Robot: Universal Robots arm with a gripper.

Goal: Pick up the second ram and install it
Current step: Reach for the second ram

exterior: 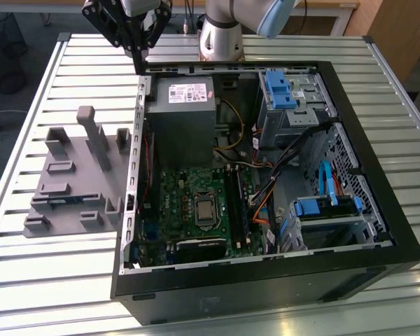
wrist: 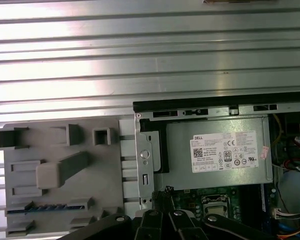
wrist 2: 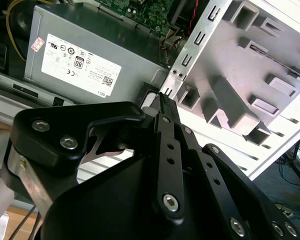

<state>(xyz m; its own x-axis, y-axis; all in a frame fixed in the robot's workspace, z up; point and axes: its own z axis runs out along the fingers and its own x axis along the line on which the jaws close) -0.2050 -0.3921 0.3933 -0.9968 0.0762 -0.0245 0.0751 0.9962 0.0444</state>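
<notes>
The second ram (exterior: 64, 201) is a thin blue-green stick lying on edge in a slot of the grey fixture tray (exterior: 70, 175), on the table at the exterior view's left of the open computer case (exterior: 364, 175). The first wrist view shows the ram (wrist: 45, 207) as a blue strip in the tray (wrist: 60, 150). My gripper (exterior: 138, 61) hangs above the case's back corner by the power supply (exterior: 185, 105), well away from the ram. Its fingers meet at the tip with nothing between them in the second wrist view (wrist 2: 165, 102). The motherboard's long black memory slots (exterior: 238, 203) lie inside the case.
The tray carries upright posts (exterior: 98, 140). The case's metal side wall (exterior: 135, 161) stands between the tray and the motherboard (exterior: 196, 210). Cables (exterior: 266, 189) and blue drive bays (exterior: 322, 206) fill the case's right side. The arm's base (exterior: 220, 35) stands behind the case.
</notes>
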